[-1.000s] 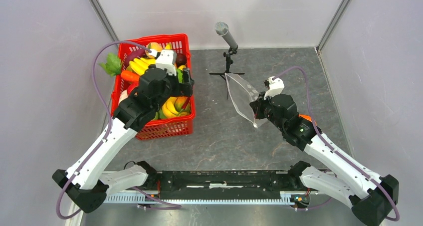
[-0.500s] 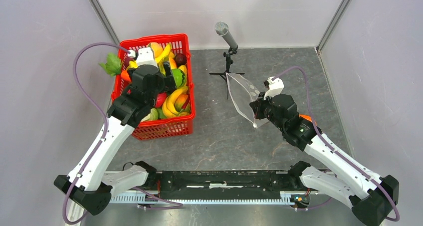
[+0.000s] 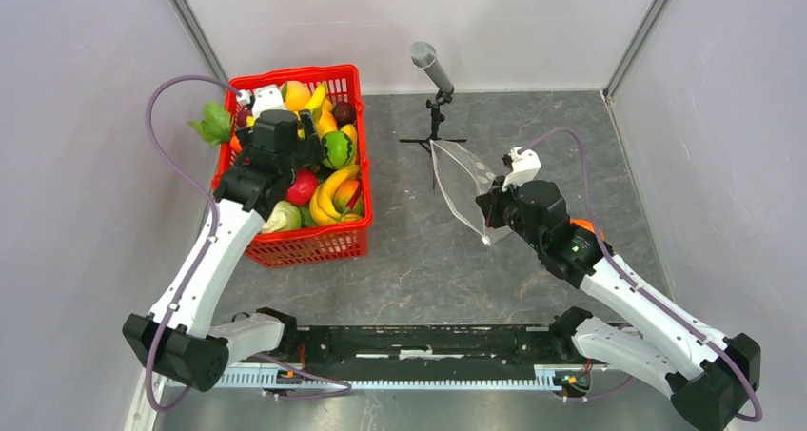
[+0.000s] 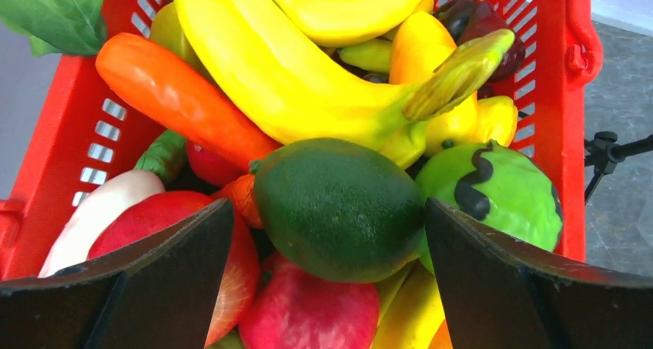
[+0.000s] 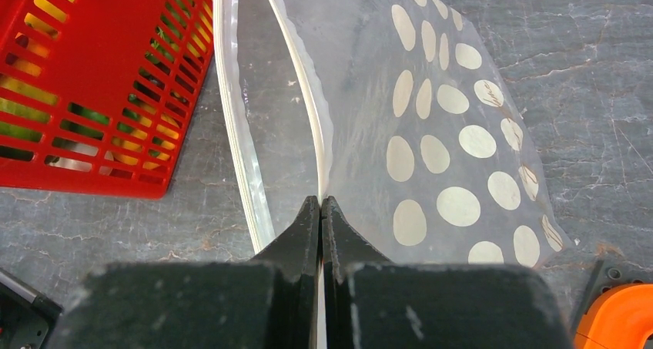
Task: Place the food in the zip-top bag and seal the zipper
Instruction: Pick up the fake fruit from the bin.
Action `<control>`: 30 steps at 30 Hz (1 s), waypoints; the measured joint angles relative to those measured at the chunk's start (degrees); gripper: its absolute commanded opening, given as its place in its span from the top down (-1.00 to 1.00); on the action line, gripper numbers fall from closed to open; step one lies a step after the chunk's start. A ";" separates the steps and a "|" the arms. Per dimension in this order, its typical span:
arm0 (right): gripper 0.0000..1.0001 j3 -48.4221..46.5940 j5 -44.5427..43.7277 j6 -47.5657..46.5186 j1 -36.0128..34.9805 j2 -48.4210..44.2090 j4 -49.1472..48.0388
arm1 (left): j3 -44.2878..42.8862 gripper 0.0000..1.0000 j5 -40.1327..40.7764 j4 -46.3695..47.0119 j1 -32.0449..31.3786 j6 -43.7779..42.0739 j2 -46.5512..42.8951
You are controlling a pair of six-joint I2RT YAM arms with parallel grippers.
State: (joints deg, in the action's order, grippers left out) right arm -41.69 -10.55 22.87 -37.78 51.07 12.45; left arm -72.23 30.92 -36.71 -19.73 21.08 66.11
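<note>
Toy food fills the red basket (image 3: pixel 350 81) at the back left: yellow bananas (image 4: pixel 308 79), an orange carrot (image 4: pixel 169 95), a dark green avocado (image 4: pixel 339 206), a red apple (image 4: pixel 308 310). My left gripper (image 3: pixel 309 146) hovers open over the basket, its fingers (image 4: pixel 154 287) on either side of the avocado without touching it. My right gripper (image 3: pixel 487 212) is shut on one lip of the zip-top bag (image 3: pixel 462 188), holding it up off the table. The bag's mouth gapes; the white zipper (image 5: pixel 304 102) is parted into two strips.
A microphone (image 3: pixel 430 67) on a small black tripod stands behind the bag. Grey walls enclose the mat on the left, back and right. An orange object on the mat shows at the lower right of my right wrist view.
My left arm has swung left and back over the basket, from its right side to over the fruit near its middle. The right arm and bag have stayed still.
</note>
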 measured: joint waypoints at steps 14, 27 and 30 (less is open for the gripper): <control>1.00 0.07 0.68 -0.07 0.00 0.44 -1.29 | 4.02 -0.54 -9.88 4.57 4.02 1.40 1.20; 1.00 0.42 0.90 0.04 0.02 0.44 -1.81 | 6.36 -0.08 -15.02 7.58 4.22 1.57 -11.76; 1.00 0.76 1.29 0.35 0.00 0.42 -2.49 | 6.36 -0.07 -19.63 9.38 4.26 1.60 -14.71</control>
State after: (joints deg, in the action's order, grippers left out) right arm -40.93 -9.26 23.22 -37.78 51.48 9.96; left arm -65.87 11.29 -27.33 -15.46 22.68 51.40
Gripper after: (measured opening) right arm 0.010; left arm 0.859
